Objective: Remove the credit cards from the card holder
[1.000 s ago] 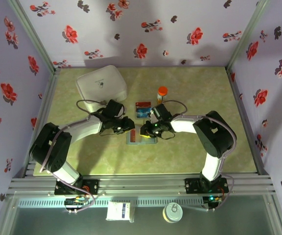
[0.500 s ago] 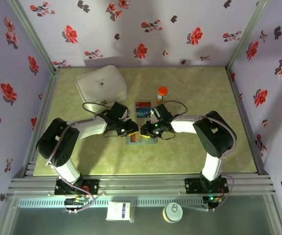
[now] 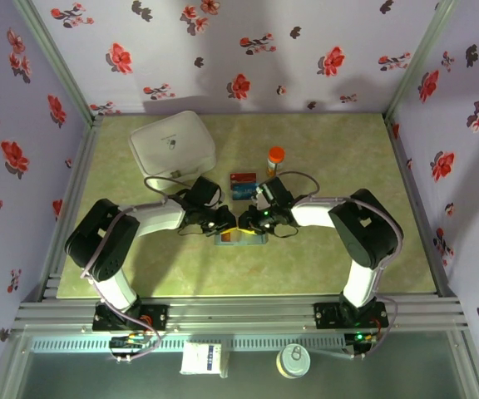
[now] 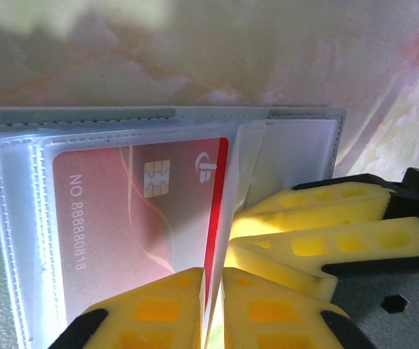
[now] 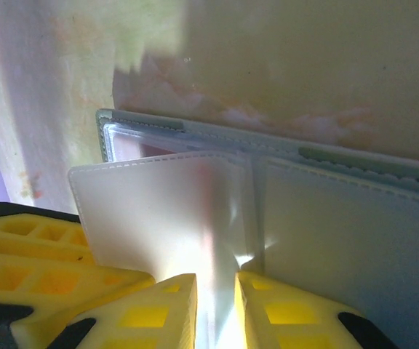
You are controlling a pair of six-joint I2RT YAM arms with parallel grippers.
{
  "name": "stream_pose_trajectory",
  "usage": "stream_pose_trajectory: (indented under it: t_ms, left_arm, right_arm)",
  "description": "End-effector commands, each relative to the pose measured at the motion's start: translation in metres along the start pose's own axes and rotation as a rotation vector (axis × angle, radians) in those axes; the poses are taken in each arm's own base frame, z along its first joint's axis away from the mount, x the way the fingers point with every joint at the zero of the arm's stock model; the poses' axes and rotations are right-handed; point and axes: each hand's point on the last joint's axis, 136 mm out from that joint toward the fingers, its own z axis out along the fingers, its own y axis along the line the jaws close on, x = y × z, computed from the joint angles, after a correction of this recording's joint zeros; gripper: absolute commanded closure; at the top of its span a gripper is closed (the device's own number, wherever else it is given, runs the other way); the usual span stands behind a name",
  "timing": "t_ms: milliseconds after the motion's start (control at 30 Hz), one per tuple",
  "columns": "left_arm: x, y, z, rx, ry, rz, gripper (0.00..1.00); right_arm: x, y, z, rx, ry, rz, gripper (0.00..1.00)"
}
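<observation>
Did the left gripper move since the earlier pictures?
Yes. The left gripper slid right, farther from the white case, up to the card holder, where it pinches a clear leaf by its edge.

Case rear-left, bottle behind, near table free

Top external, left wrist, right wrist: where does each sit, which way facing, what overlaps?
Top external: above and behind the bases, looking down at the table; both whole arms, left gripper and right gripper tip to tip at the card holder.
Left wrist: on the left arm, looking along its yellow fingers at a red card inside the card holder.
Right wrist: on the right arm, looking along its fingers at a clear leaf of the card holder.
Shared: both wrist views catch the card holder and the other gripper's fingers.
</observation>
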Motion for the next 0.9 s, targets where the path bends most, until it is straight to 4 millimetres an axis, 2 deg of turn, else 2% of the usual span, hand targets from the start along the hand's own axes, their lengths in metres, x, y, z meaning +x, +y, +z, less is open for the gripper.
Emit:
stream_pose_trajectory:
  t_ms: [0, 133, 333, 567, 867]
  left_arm:
    - [0.005, -0.004, 0.001, 0.013, 0.015, 0.003, 0.86]
    - [0.003, -0.01, -0.001, 0.018, 0.014, 0.012, 0.87]
    - [0.004, -0.021, -0.001, 0.029, 0.017, 0.026, 0.85]
    - [0.003, -0.036, 0.0, 0.042, 0.018, 0.048, 0.79]
    - [0.007, -0.057, 0.026, 0.058, 0.072, 0.083, 0.7]
  right_arm:
    - [-0.006, 0.006, -0.016, 0.006, -0.057, 0.0, 0.76]
    - [-0.012, 0.012, -0.034, 0.018, -0.113, -0.017, 0.74]
    - [-0.017, 0.01, -0.055, 0.035, -0.167, -0.014, 0.74]
    - [-0.02, 0.006, -0.068, 0.044, -0.2, -0.001, 0.75]
    - [-0.02, 0.001, -0.088, 0.102, -0.238, -0.013, 0.74]
